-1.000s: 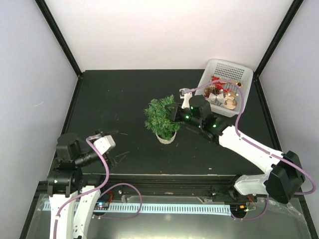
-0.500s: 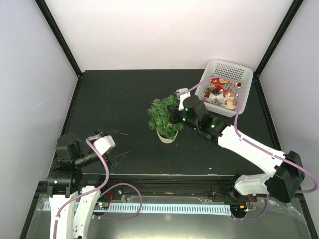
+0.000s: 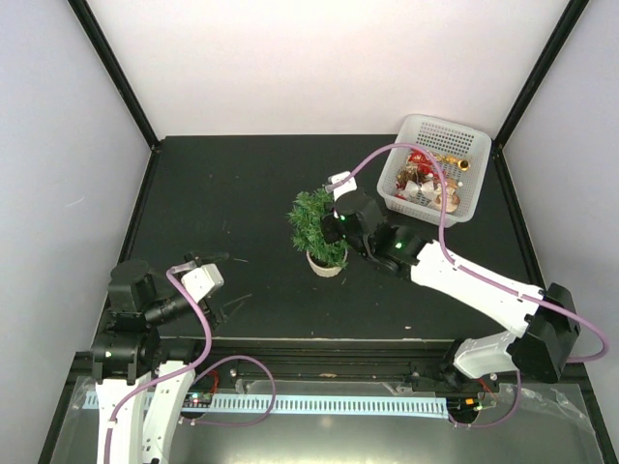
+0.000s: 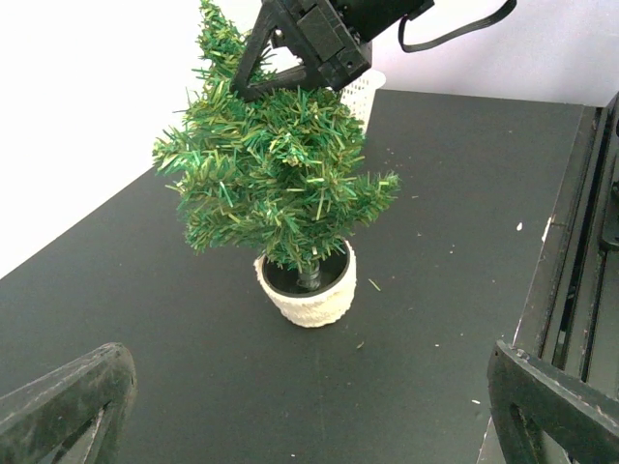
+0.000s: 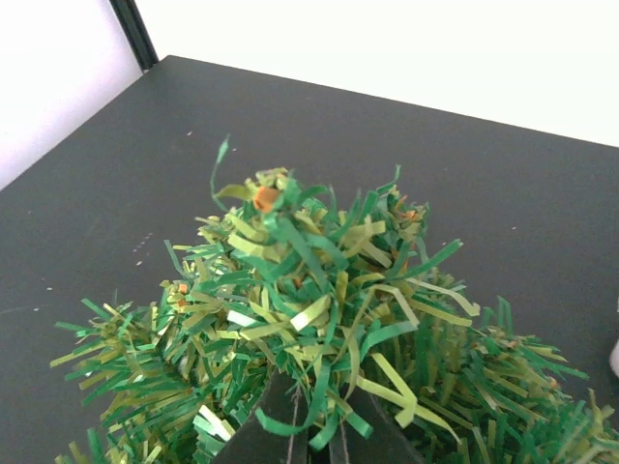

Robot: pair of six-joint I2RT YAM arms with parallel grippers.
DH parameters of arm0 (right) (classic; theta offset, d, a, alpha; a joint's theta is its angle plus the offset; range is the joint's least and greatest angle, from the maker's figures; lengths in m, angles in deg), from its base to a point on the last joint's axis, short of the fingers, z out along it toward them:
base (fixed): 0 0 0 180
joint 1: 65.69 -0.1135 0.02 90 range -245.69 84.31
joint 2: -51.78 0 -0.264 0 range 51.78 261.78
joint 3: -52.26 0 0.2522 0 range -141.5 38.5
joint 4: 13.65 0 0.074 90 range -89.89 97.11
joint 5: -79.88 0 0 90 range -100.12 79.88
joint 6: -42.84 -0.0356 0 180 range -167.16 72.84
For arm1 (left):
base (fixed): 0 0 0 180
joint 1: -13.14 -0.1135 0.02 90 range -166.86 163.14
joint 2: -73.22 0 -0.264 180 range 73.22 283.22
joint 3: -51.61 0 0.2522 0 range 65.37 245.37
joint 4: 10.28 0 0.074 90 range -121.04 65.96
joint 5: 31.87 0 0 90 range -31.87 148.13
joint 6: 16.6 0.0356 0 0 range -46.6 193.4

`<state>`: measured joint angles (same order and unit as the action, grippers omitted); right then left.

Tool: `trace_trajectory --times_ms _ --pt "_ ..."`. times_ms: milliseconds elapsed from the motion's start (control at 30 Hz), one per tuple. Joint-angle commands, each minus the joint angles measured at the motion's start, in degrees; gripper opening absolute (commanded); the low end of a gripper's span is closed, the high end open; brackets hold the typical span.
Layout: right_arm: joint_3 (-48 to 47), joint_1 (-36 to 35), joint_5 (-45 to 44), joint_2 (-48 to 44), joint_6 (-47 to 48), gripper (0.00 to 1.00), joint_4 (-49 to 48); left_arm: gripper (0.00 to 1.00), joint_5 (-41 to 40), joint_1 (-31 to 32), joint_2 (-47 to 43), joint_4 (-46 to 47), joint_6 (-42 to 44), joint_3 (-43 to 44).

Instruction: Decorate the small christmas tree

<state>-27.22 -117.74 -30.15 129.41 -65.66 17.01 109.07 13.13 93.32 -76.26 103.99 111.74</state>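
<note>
The small christmas tree (image 3: 311, 218) stands mid-table in its cream-white pot (image 3: 326, 268). It also shows in the left wrist view (image 4: 276, 184) with its pot (image 4: 308, 290), and fills the right wrist view (image 5: 319, 290). My right gripper (image 3: 334, 228) is pressed into the tree's upper right side. It also shows in the left wrist view (image 4: 263, 77). In the right wrist view (image 5: 319, 437) its jaws stand nearly together, with green needles lying across them. No ornament shows there. My left gripper (image 4: 309, 387) is open and empty near the table's front left (image 3: 227, 286).
A white lattice basket (image 3: 445, 130) of red and gold ornaments sits at the back right, behind my right arm. The right arm's pink cable (image 3: 387, 153) arcs over the basket's left side. A black rail (image 3: 329, 346) runs along the table's near edge.
My right gripper has turned almost in place at the tree's right side, and the arm still runs beside the basket. The tree's top has shifted slightly. The left arm has not moved.
</note>
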Motion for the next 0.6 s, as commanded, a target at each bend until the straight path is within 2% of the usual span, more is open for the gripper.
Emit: trace_trajectory --times_ms 0,200,567 --pt "-0.91 -1.18 -8.0 2.62 4.35 0.01 4.36 0.99 -0.44 -0.14 -0.76 0.9 -1.09 -0.14" --pt "-1.98 -2.75 -13.53 5.74 6.74 0.01 5.86 0.99 -0.57 -0.12 -0.72 0.9 -1.06 -0.17" --pt "-1.45 -3.58 -15.81 5.23 7.29 0.01 5.72 0.99 -0.73 -0.08 -0.59 0.81 -1.06 -0.16"
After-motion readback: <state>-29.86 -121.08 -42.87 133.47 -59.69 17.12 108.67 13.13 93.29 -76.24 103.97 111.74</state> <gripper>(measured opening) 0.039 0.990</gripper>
